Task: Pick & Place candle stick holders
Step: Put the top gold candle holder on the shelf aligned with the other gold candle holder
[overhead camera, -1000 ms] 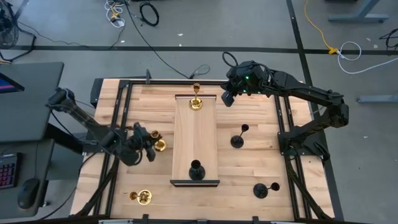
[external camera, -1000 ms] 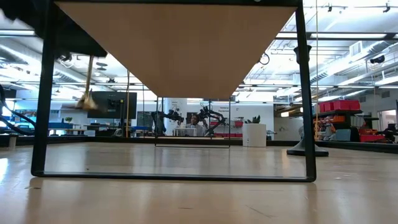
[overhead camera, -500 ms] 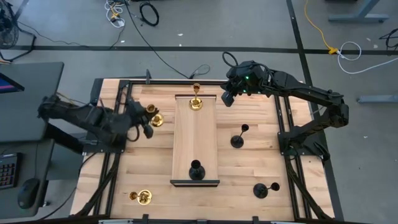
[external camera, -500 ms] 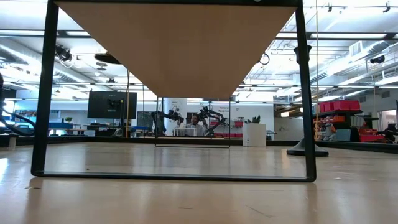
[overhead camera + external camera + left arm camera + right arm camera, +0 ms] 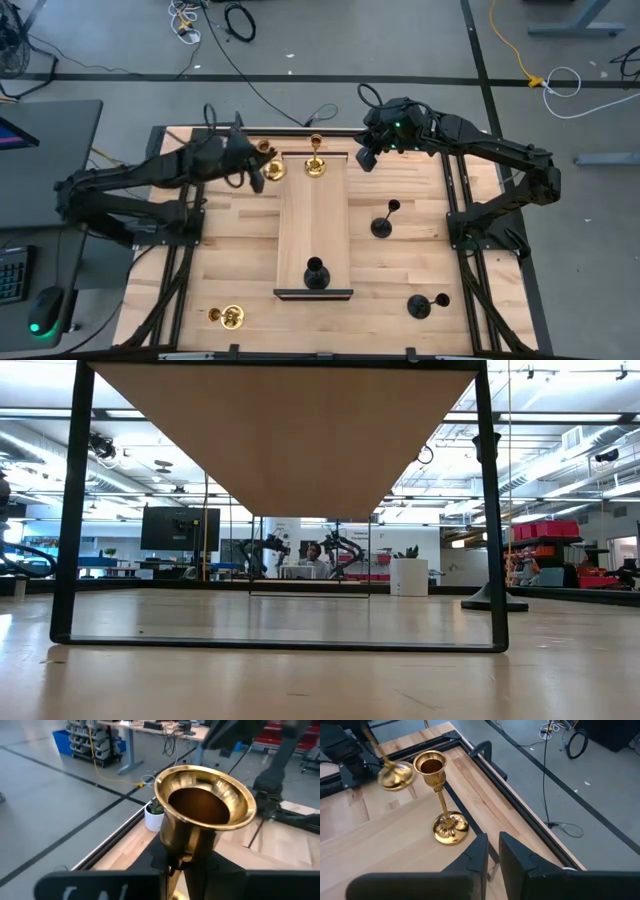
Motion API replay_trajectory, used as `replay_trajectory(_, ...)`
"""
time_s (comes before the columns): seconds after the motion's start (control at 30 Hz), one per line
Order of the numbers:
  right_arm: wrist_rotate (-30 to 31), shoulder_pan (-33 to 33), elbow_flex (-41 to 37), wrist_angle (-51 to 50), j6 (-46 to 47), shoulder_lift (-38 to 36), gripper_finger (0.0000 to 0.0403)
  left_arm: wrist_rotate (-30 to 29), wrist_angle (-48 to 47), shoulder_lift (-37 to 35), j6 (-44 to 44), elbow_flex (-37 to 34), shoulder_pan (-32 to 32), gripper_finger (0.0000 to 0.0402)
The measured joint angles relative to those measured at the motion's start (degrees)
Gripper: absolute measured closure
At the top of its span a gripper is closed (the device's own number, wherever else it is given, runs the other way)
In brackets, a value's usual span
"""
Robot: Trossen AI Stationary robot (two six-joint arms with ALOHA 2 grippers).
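My left gripper (image 5: 256,176) is shut on a gold candle stick holder (image 5: 272,169) above the table's far left part, just left of the raised wooden board (image 5: 316,225). Its cup (image 5: 207,810) fills the left wrist view. A second gold holder (image 5: 316,166) stands on its base at the board's far end. A black holder (image 5: 316,272) stands at the board's near end. Two black holders (image 5: 383,222) (image 5: 425,304) and one gold holder (image 5: 228,316) stand on the table. My right gripper (image 5: 364,160) is slightly open and empty by the board's far right corner. My left gripper pinches the gold holder's thin stem (image 5: 175,866) between its two fingers, below the cup. The fingers come roughly level from the table's left and lie across the stem. The holder is lifted clear of the table, roughly upright, cup up, base (image 5: 395,775) hanging below.
The board stands on a black frame (image 5: 75,510) above the table top. Black rails (image 5: 195,200) run along the table's left, right and far sides. A small white pot (image 5: 154,817) with a green centre sits by the far rail.
My left gripper has carried the gold holder from the table's left middle toward the far edge and right toward the board's far end, keeping it shut on the stem and clear of the table. The holder has left the low view.
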Motion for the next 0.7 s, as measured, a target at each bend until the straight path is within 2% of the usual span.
replay_trajectory(0.2,-0.02,0.00,0.00,-0.09,-0.51,0.00,0.0355,7.65,5.45,6.84,0.00,-0.01,5.79,0.0372)
replay_trajectory(0.37,-0.03,0.00,0.00,-0.25,-1.41,0.00,0.0355,11.14,9.53,11.46,-0.26,-0.01,8.21,0.0372)
replay_trajectory(0.7,-0.04,0.00,0.00,-0.26,-2.70,0.00,0.0355,12.83,11.26,13.65,-0.63,-0.01,8.88,0.0372)
